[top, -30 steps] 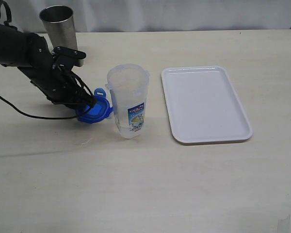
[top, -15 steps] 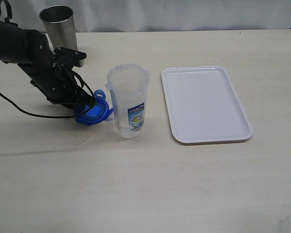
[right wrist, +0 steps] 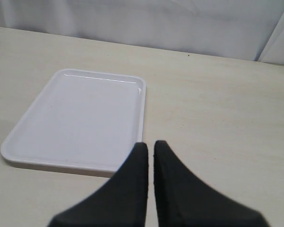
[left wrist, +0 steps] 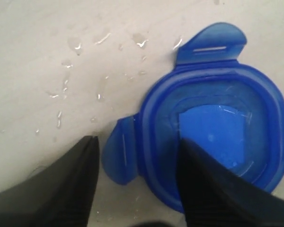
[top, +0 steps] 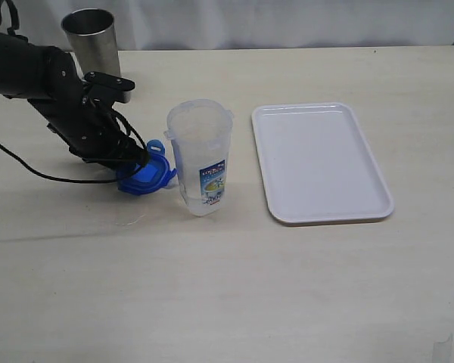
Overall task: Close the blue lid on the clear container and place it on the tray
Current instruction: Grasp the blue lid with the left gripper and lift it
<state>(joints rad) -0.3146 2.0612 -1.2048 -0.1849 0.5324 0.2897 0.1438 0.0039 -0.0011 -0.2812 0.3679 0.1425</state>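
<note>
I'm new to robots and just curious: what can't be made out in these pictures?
Left wrist view: whether the left gripper pinches the blue lid; the picture edge cuts off the lid's side.
Exterior view: the arm hides the gripper's fingertips and the base of the metal cup.
Exterior view: label print on the clear container is too small to read.

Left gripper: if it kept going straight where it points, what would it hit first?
Most likely the blue lid: the left gripper points down with open jaws astride its rim, one finger over the lid's inside. The other finger, beside a flap, would probably meet the table, though depth is unclear.
</note>
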